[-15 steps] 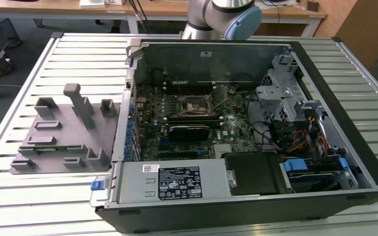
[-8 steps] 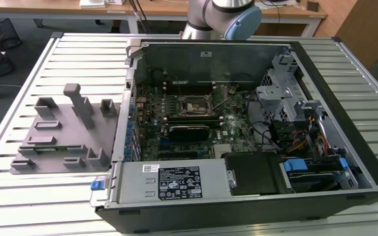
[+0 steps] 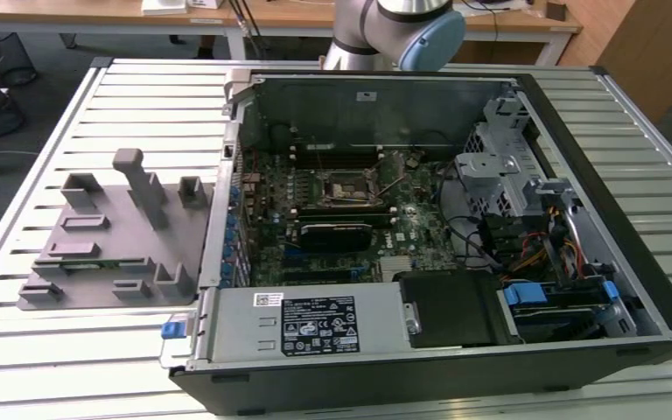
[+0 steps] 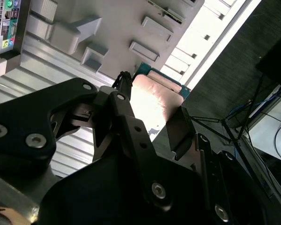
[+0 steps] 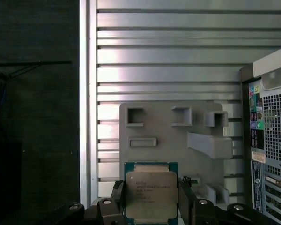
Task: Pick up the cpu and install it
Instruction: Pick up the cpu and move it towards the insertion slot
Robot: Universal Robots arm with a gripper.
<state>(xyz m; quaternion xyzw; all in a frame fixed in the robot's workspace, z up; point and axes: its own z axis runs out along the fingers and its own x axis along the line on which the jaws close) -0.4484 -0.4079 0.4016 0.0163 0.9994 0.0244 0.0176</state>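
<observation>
First wrist view | cpu (image 5: pixel 151 187) lid facing camera | end effector (image 5: pixel 152 199) gripping sides

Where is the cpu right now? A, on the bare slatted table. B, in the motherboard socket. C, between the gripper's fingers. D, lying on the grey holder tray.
C: in the first wrist view the cpu sits clamped between the fingers of the gripper.
</observation>
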